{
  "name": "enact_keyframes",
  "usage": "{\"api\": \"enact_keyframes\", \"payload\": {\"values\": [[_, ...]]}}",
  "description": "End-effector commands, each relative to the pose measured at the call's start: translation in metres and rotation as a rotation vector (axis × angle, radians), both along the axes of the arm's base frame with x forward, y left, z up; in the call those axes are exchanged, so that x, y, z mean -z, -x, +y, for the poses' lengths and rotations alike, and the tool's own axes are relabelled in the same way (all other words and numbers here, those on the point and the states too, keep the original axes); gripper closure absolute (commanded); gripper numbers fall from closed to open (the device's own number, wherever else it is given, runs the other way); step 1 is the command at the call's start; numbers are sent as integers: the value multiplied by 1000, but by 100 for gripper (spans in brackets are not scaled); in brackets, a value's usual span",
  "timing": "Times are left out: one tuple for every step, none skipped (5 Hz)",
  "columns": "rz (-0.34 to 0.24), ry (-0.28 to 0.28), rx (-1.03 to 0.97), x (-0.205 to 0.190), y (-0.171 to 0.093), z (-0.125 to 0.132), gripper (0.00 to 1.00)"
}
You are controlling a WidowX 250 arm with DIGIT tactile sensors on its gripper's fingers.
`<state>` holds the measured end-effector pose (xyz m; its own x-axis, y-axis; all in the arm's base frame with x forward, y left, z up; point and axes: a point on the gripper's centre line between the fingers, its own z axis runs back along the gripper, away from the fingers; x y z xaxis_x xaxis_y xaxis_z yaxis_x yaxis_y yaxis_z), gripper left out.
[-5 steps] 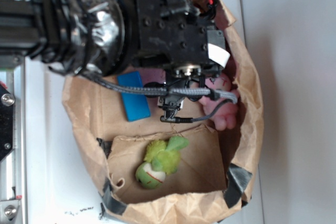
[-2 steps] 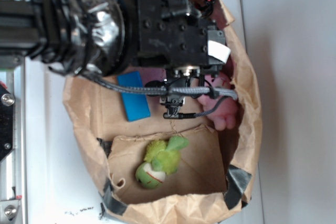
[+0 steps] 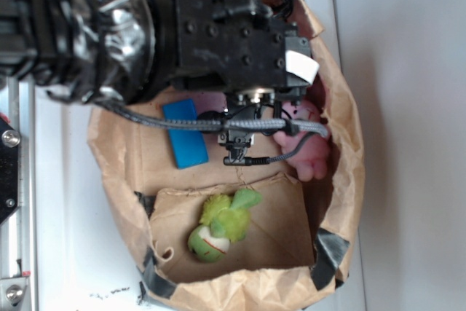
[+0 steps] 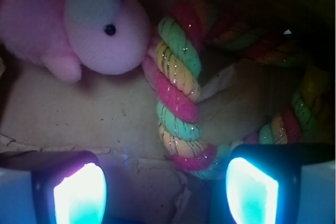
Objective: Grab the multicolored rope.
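Note:
The multicolored rope is a twisted ring of red, yellow, green and pink strands. It lies on the brown paper floor in the wrist view, beside the pink plush. My gripper is open, with glowing pads at the lower left and lower right. The ring's near curve lies just ahead of the jaws, close to the right pad. In the exterior view the rope is hidden under the arm; the gripper's tips are hidden there too.
A crumpled brown paper bag walls the work area. Inside it lie a blue block, a green fuzzy plush toy on a cardboard flap, and the pink plush. The black arm covers the bag's top.
The arm has shifted slightly left and up over the bag. The toys and blue block have not moved.

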<state>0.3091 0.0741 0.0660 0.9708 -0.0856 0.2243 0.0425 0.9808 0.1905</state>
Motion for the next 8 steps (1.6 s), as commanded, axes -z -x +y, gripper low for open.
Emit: {"api": "enact_keyframes", "payload": {"values": [[-65, -14, 4, -22, -8, 0, 0], [-65, -14, 4, -22, -8, 0, 0], [-73, 13, -8, -19, -15, 3, 0], [-81, 14, -20, -16, -23, 5, 0], [-113, 5, -26, -11, -25, 3, 0], [-136, -9, -24, -7, -30, 4, 0], [-169, -36, -28, 0, -32, 5, 0], [-177, -39, -30, 5, -35, 6, 0]]}}
